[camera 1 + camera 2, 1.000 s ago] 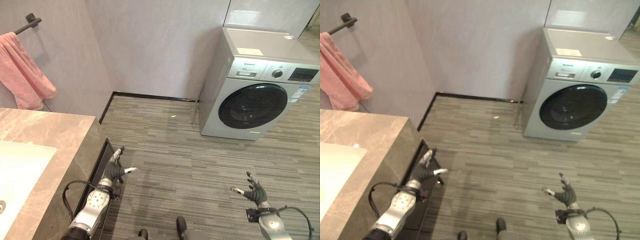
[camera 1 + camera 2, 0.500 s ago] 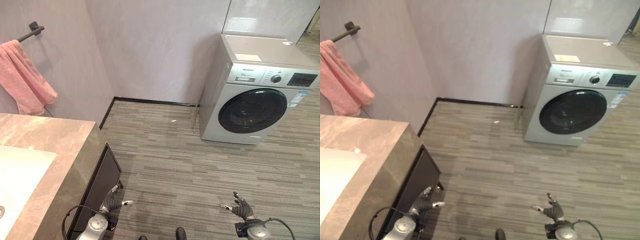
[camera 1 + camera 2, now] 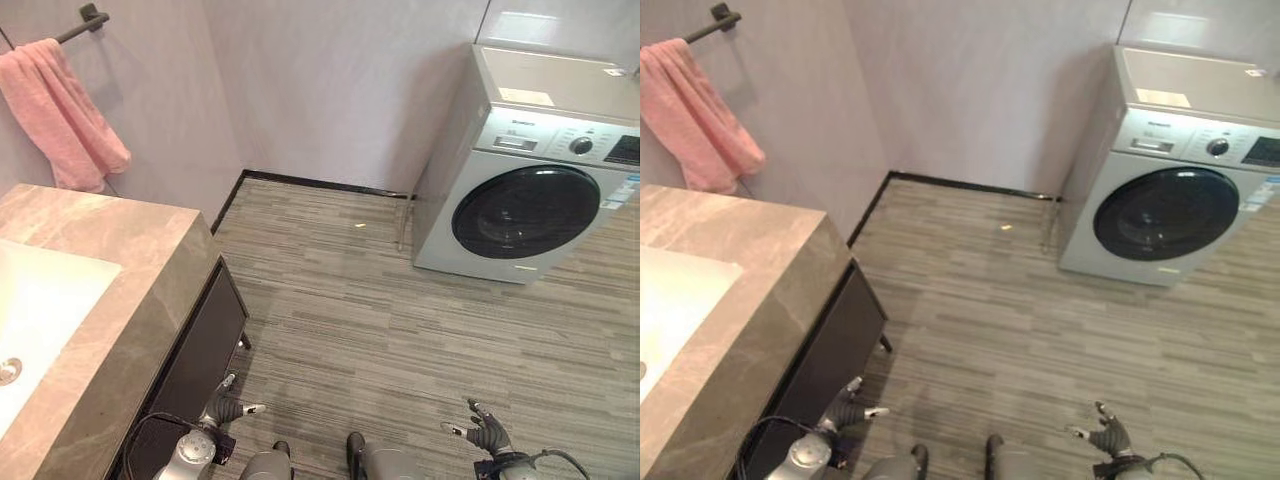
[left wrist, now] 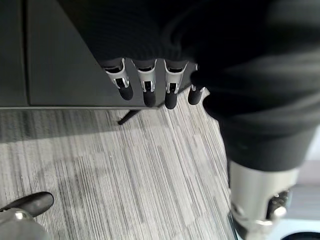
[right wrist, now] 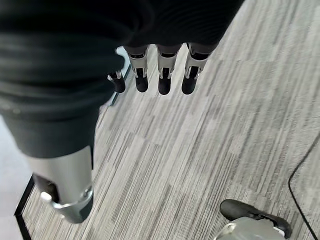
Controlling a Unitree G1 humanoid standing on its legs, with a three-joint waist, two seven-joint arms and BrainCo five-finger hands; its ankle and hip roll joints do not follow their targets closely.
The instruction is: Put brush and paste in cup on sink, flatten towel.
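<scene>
Here the robot stands on a grey striped floor (image 3: 340, 320) in a bathroom, with both arms hanging low and nothing in either hand. The left hand (image 3: 228, 408) shows near the bottom of the head views, just beside the dark cabinet front (image 3: 200, 350) under the counter; its fingers (image 4: 145, 87) are straight and loosely spread, with the thumb held apart, so the hand is open and empty. The right hand (image 3: 487, 432) hangs over bare floor at the lower right, well apart from the left one; its fingers (image 5: 162, 77) are likewise straight and relaxed, holding nothing. The pink towel (image 3: 65, 115) hangs bunched and uneven from a dark wall rail (image 3: 85, 22) at the upper left, above the far end of the brown marbled countertop (image 3: 120, 270). Set into that countertop is a white sink basin (image 3: 40, 310), with its metal drain (image 3: 8, 370) visible at the view's left edge. Against the far wall on the right stands a silver front-loading washing machine (image 3: 530, 170) with a dark round door (image 3: 525, 212), well apart from the counter. A small pale speck (image 3: 359, 226) lies on the floor between the counter and the machine.
</scene>
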